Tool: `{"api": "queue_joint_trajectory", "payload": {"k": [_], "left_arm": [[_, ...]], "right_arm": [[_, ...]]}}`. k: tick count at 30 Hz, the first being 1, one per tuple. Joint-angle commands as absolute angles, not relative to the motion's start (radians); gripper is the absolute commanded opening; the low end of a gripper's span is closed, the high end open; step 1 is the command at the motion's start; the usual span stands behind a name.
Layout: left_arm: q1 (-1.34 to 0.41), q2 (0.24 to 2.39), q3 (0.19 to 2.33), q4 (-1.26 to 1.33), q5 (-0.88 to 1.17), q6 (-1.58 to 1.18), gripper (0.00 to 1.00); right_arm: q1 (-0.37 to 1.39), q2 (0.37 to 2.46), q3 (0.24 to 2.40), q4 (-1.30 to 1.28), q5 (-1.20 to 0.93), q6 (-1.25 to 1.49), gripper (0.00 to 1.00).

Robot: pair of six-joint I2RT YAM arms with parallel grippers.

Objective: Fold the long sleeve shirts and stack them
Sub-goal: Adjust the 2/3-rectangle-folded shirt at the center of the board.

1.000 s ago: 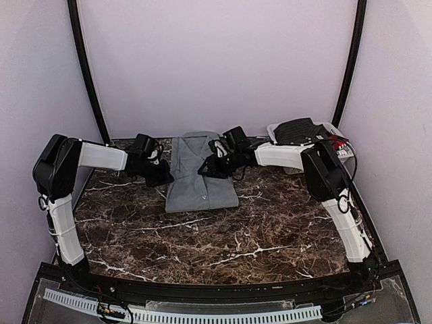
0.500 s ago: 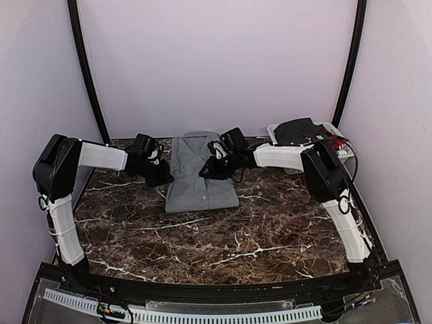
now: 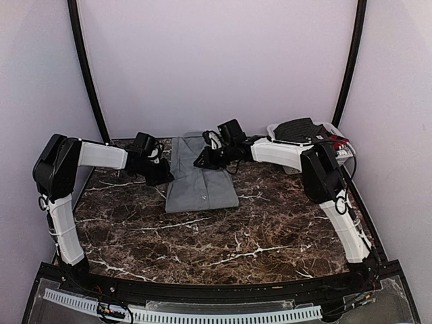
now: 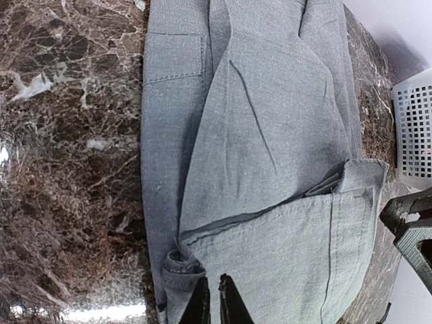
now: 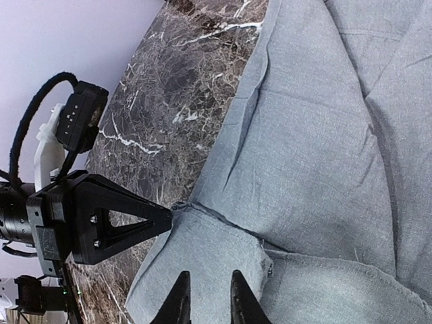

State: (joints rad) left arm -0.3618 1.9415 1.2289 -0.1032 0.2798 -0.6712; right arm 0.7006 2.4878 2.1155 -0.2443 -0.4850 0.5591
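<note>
A grey long sleeve shirt point(image 3: 202, 181) lies folded into a narrow rectangle at the back middle of the table. It fills the left wrist view point(image 4: 270, 155) and the right wrist view point(image 5: 317, 148). My left gripper point(image 3: 163, 175) is at the shirt's left edge, its fingers pinched together on the cloth by a bunched cuff point(image 4: 177, 266). Its tip shows in the right wrist view point(image 5: 162, 219), touching the fold's corner. My right gripper point(image 3: 201, 160) hovers over the shirt's upper part, its fingers point(image 5: 236, 300) slightly apart and empty.
A white basket point(image 3: 332, 129) stands at the back right, with dark clothing point(image 3: 297, 129) in it. Its mesh wall shows in the left wrist view point(image 4: 413, 128). The marble table point(image 3: 223, 236) spreads in front of the shirt. Walls close in the back and both sides.
My right gripper has moved left and towards the back over the shirt. The left gripper and the shirt have stayed put.
</note>
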Motion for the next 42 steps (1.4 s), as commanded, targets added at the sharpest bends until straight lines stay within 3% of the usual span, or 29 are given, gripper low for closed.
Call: {"api": "queue_joint_trajectory", "payload": {"k": [1, 9, 16, 32, 38, 42], "left_arm": [[-0.354, 1.914, 1.254, -0.125, 0.283, -0.649, 0.06], [-0.354, 1.914, 1.253, -0.127, 0.288, -0.642, 0.07], [-0.353, 1.914, 1.253, -0.123, 0.293, -0.643, 0.07], [-0.351, 1.911, 1.258, -0.126, 0.304, -0.639, 0.07], [-0.351, 1.906, 1.258, -0.125, 0.310, -0.639, 0.07], [-0.351, 1.888, 1.253, -0.130, 0.313, -0.638, 0.08]], "right_arm": [[0.706, 2.510, 2.144, -0.265, -0.489, 0.554, 0.18], [0.707, 2.424, 2.068, -0.278, -0.371, 0.501, 0.42], [0.709, 2.461, 2.101, -0.311, -0.357, 0.503, 0.43], [0.722, 2.509, 2.140, -0.294, -0.424, 0.539, 0.24], [0.722, 2.500, 2.148, -0.301, -0.420, 0.542, 0.02], [0.724, 2.476, 2.148, -0.312, -0.382, 0.538, 0.00]]}}
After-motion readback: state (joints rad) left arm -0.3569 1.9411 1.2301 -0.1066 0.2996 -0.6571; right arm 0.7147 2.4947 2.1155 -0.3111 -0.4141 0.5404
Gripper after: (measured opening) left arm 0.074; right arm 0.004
